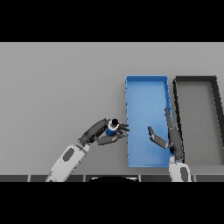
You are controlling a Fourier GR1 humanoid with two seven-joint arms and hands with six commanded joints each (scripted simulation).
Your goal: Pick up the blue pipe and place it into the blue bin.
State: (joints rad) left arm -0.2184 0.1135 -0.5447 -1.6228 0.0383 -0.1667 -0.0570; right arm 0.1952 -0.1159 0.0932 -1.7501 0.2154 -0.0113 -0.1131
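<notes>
head view showed the left hand (101, 133) curled round the pipe (112, 127), just left of the bin (146, 89); grasp done, placing remained. right hand (168, 135) hovered open over the bin.

A grey table (61, 87) fills the scene. On its right side sits a long black bin (217, 113) with a grey floor, running lengthwise away from the viewer toward the table's far edge.
</notes>
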